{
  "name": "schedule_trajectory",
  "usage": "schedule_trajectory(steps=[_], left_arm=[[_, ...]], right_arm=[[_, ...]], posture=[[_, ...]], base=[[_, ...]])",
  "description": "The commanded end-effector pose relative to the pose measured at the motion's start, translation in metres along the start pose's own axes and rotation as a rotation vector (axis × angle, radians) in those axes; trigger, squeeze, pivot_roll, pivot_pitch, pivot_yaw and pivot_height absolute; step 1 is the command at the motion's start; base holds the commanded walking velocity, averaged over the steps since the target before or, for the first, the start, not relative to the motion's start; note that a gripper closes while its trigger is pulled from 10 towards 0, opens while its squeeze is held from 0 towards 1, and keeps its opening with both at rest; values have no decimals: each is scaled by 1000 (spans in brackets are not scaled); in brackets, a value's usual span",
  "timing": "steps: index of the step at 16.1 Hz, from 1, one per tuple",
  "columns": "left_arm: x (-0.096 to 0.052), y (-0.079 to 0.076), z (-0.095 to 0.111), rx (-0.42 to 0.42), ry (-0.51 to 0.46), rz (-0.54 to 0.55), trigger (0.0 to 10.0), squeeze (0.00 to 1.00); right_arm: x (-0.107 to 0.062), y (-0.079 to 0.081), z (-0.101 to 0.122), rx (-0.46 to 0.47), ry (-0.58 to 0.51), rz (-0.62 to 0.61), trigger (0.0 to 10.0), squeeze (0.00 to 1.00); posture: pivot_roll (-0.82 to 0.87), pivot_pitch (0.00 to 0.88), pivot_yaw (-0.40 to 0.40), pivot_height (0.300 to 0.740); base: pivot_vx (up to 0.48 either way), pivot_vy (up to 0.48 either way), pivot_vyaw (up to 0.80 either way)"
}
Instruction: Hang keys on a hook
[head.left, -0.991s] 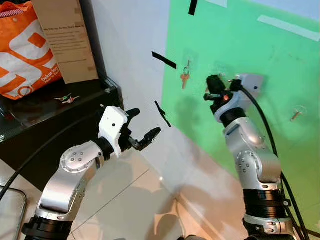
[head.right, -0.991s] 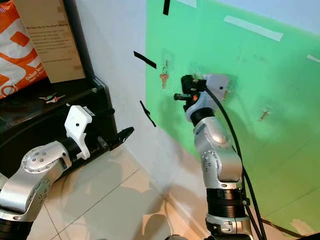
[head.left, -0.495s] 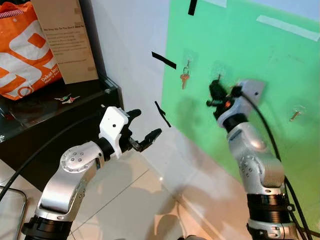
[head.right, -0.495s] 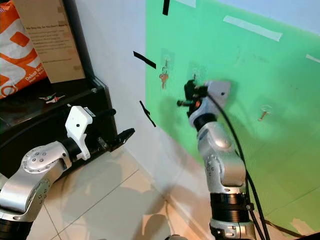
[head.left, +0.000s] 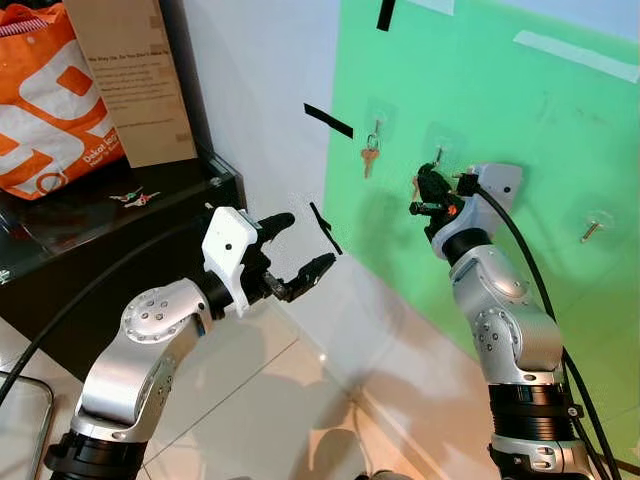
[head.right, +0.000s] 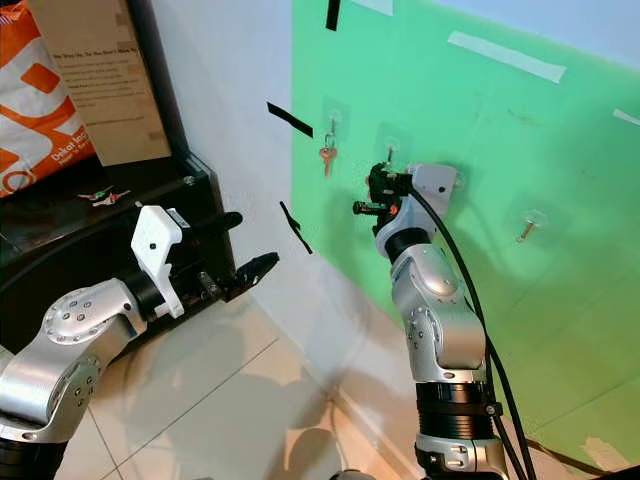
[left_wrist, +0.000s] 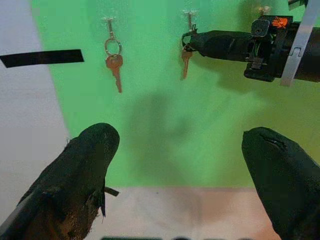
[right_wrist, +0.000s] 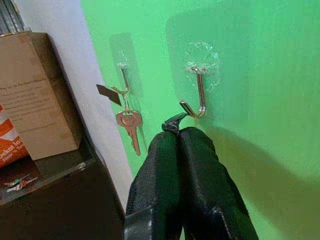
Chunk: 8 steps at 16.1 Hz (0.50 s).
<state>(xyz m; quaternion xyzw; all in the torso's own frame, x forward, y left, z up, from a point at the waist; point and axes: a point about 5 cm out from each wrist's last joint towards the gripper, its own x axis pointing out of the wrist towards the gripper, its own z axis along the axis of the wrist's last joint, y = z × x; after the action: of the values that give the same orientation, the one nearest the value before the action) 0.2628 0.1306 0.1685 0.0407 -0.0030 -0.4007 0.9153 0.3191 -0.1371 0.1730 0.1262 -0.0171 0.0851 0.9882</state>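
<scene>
- The right end effector (right_wrist: 179, 131) is raised against the green wall panel (head.left: 520, 110), its two black fingers pressed together on a small dark key ring (right_wrist: 173, 121) at their tips.
- That ring sits right at the upturned tip of a clear adhesive hook (right_wrist: 199, 95); whether it is already over the hook or only touching it cannot be made out.
- From the left wrist view, a copper-coloured key (left_wrist: 185, 61) dangles just below the right fingertips, beside the same hook; its top is hidden behind the fingers.
- A second key (left_wrist: 114, 70) hangs by its ring from the neighbouring hook (left_wrist: 108, 27), nearer the white wall.
- A third hook (head.left: 594, 224), farther along the green wall panel, is empty.
- The left end effector (head.left: 300, 250) hovers in front of the wall, lower down, fingers spread wide and grasping nothing.
- On the black shelf (head.left: 90, 230) stand an orange bag (head.left: 45, 100), cut off at the frame edge, and a brown cardboard box (head.left: 130, 75) whose print is too small to read.
</scene>
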Motion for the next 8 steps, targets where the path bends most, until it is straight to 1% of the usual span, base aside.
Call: schedule_trajectory(steps=[1,3,7,8], left_arm=[[1,-1,7,6,-24,-18,10000,0],[1,-1,8,4,-25,-18,10000,0],[2,0,10,6,-27,-16,10000,0],[2,0,10,7,-28,-17,10000,0]], right_arm=[[-2,-2,3,6,-7,5,10000,0],[-4,-3,6,16,-24,16,10000,0],[-5,-6,23,65,-125,32,10000,0],[-5,-6,25,68,-136,42,10000,0]], posture=[[18,0,-28,740],[15,0,-25,740],[14,0,-23,740],[14,0,-23,740]], base=[[0,0,0],[0,0,0],[0,0,0],[0,0,0]])
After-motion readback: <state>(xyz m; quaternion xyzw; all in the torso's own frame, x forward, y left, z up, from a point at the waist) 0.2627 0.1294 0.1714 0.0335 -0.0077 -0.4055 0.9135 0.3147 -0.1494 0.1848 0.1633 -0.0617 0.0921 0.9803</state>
